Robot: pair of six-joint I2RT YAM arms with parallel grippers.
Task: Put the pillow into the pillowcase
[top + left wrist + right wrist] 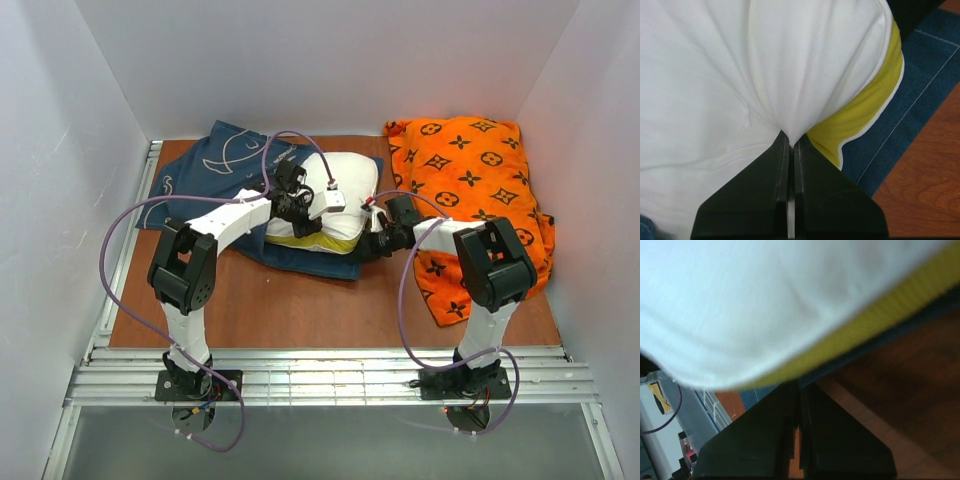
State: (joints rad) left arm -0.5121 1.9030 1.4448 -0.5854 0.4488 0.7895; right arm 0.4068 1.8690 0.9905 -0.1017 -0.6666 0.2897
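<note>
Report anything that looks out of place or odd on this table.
The pillow lies on top of the pillowcase, not inside it. The left pincer is shut on a pinch of its white cover, puckering it into creases. An orange cloth lies rumpled at far right.

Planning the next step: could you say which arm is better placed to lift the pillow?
Left, I think: the left jaws pinch a fold of the pillow, while the right jaws meet at its edge, hold unclear.
</note>
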